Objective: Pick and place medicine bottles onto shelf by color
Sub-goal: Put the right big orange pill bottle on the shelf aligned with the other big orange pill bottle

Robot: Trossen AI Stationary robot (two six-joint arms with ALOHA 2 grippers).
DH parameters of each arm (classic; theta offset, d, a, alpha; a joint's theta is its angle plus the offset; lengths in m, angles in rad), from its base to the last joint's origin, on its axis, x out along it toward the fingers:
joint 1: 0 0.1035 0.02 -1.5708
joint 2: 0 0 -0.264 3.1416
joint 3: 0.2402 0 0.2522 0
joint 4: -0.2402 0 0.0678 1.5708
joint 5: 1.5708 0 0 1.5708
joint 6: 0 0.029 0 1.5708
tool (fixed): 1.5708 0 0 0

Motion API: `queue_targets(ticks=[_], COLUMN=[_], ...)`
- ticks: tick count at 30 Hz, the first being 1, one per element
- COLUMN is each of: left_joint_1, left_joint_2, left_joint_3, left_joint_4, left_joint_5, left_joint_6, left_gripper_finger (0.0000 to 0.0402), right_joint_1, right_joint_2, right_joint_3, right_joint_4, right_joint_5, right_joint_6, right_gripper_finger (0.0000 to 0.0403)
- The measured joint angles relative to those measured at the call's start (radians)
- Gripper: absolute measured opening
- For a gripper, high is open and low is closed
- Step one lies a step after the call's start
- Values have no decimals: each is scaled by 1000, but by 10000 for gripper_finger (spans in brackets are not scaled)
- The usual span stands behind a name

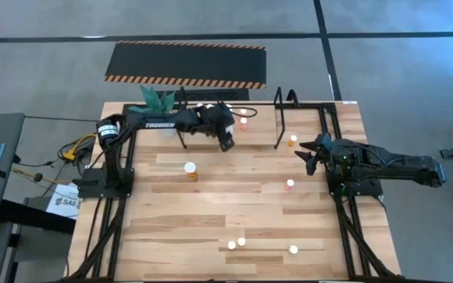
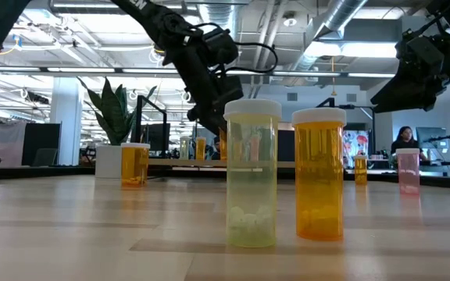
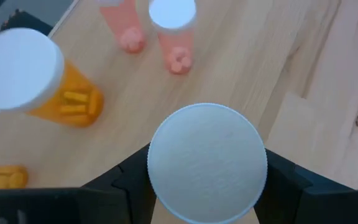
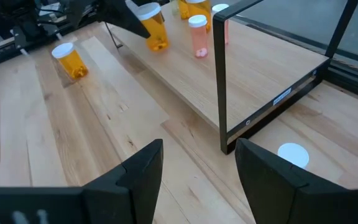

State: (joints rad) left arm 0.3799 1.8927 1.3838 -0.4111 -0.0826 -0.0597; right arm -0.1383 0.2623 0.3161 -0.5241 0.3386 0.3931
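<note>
1. A robotics lab set inside a large open-plan office or industrial hall.
2. Overhead, exposed silver ducts point(image 2: 342, 31) and pipes run under a bare ceiling with strip lights.
3. Behind the wooden bench point(image 1: 234, 204), rows of desks carry monitors point(image 2: 41, 144), and a person point(image 2: 404, 140) sits at one.
4. The floor is grey concrete, with a black hazard-striped mat point(image 1: 185, 63) laid beside the bench.
5. Two dark robot arms are bolted to black frames on the bench, with loose cables point(image 1: 73, 149) trailing off one side.
</note>
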Motion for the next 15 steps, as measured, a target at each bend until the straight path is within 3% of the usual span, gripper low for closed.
queue_targets(ticks=[15], left_joint_1=[60], left_joint_2=[26], left_joint_3=[0], left_joint_4=[86], left_joint_5=[-4], left_joint_6=[-32], left_gripper_finger=[197], right_joint_1=[0], right_joint_2=[0], right_joint_3=[0], right_joint_4=[0], right_joint_5=[0], right_joint_6=[0], right_gripper_finger=[225])
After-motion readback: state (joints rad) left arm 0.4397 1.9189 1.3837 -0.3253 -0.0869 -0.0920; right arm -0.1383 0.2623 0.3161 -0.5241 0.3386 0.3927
